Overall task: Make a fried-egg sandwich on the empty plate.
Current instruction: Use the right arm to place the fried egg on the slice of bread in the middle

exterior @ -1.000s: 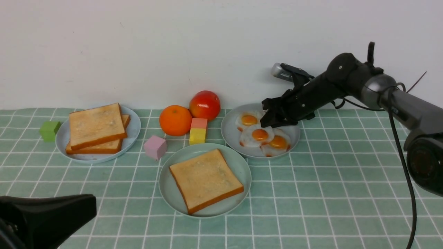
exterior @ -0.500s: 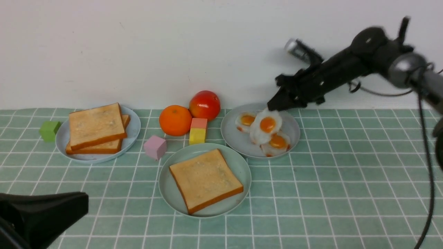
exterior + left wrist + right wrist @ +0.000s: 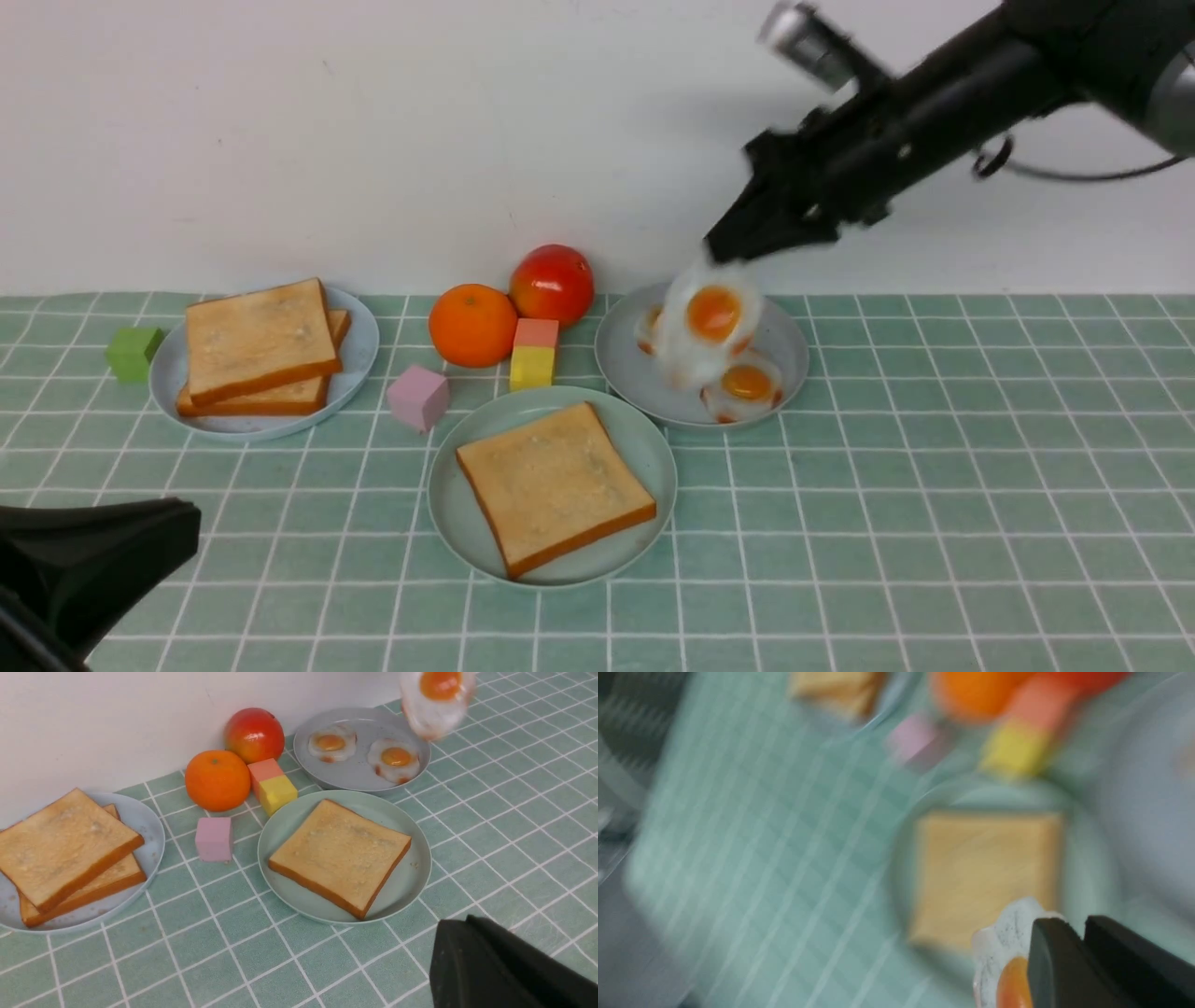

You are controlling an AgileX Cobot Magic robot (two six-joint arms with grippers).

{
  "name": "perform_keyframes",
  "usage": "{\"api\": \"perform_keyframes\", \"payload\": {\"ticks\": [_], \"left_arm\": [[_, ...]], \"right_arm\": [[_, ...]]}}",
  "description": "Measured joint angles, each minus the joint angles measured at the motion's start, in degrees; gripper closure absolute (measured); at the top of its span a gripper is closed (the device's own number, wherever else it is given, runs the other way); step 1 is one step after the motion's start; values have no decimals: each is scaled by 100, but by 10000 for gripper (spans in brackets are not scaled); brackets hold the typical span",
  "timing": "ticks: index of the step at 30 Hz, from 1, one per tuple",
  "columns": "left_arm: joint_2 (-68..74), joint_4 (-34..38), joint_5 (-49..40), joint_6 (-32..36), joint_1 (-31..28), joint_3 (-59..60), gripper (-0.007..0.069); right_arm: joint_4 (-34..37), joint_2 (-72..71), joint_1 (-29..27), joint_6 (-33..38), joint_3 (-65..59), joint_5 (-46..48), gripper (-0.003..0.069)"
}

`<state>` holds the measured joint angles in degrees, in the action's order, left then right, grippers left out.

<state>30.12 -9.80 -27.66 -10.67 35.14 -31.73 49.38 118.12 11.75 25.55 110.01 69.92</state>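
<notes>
Pinching the small white, orange-yolked fried egg (image 3: 714,317), the right gripper (image 3: 719,250) holds it above the grey round plate (image 3: 618,369); next, it should be centred on the golden toast square (image 3: 555,485) in the mint-green plastic plate (image 3: 448,511).

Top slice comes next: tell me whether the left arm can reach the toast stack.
Probably yes. The left tool hovers high on that side, only tablecloth lies between it and the toast stack, and nothing covers it.

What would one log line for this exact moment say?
phase: egg pickup | right gripper: shut on fried egg, aloft near grey plate | left gripper: shut, empty | mint plate: one toast slice
</notes>
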Motion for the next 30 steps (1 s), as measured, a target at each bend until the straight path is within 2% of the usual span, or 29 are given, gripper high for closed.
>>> {"api": "perform_keyframes", "payload": {"ticks": [3, 6, 16, 26, 28, 30], "left_arm": [[0, 0, 5, 0, 0, 0, 614], [0, 59, 6, 0, 0, 0, 610], [0, 221, 6, 0, 0, 0, 606], [-4, 238, 11, 0, 0, 0, 605], [-4, 238, 11, 0, 0, 0, 603], [-4, 238, 11, 0, 0, 0, 602]], "right_arm": [[393, -228, 325, 274, -735, -237, 586], [1037, -158, 677, 720, -1522, -991, 587], [2456, 672, 889, 1284, -1719, -1797, 588], [2547, 1042, 870, 1289, -1719, -2132, 576], [2458, 1045, 840, 1289, -1719, -2245, 540], [2363, 1045, 833, 1289, -1719, -2349, 463]]}}
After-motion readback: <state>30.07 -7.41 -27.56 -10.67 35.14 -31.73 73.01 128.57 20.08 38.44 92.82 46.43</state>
